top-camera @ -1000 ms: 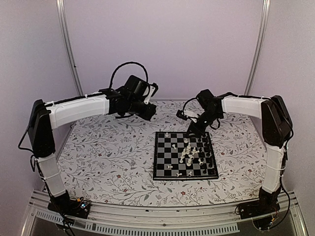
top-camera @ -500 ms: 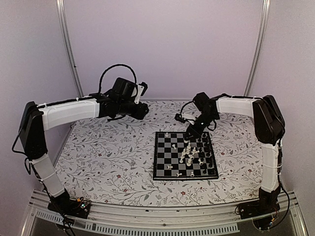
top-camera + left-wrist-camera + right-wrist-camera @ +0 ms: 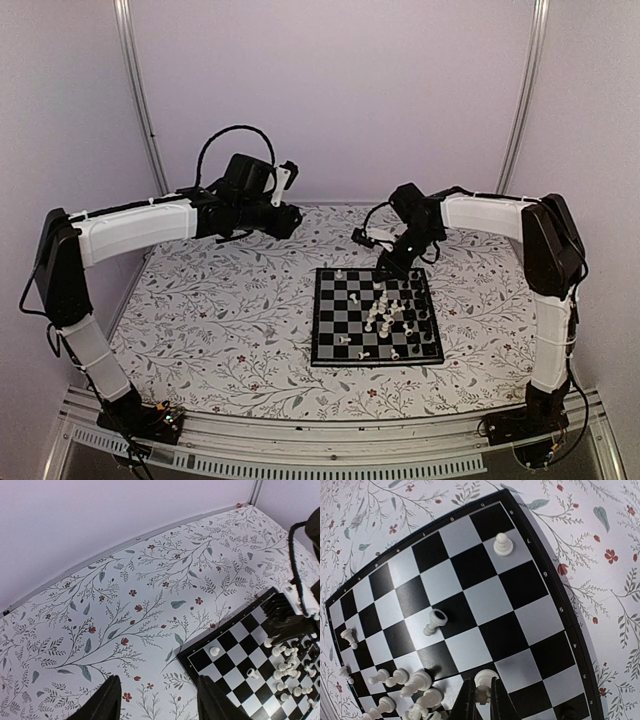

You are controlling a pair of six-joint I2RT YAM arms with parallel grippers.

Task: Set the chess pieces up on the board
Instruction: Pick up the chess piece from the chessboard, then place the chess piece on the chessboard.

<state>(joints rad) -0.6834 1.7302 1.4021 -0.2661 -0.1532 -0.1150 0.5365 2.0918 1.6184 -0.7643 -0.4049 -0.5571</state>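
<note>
Right tool [image 3: 480,700] is nearly closed and looks to be pinching a white piece [image 3: 484,679] between its fingers, low over the far part of the board [image 3: 570,625]. The piece's wide base shows just past the fingertips. Its long axis runs along the fingers, so roughly upright to the board. The base is in view, but I can't tell if it touches a square.

Step in hand, my read: carry this piece to its home square. To do it well:
- Lift straight up first. The heap [image 3: 415,682] of white men sits just on the near side of the tool, and a sideways drag would likely knock it.
- Keep the piece vertical and set its base flat, mid-square.
- Open only once it stands.

A fallen piece [image 3: 433,622] lies on its side left of the tool, hollow base showing, axis diagonal to the squares. A pawn [image 3: 503,544] stands alone by the far left corner.

Left tool [image 3: 157,700] is half open and empty, hanging over the desk [image 3: 125,595] left of the board.
</note>
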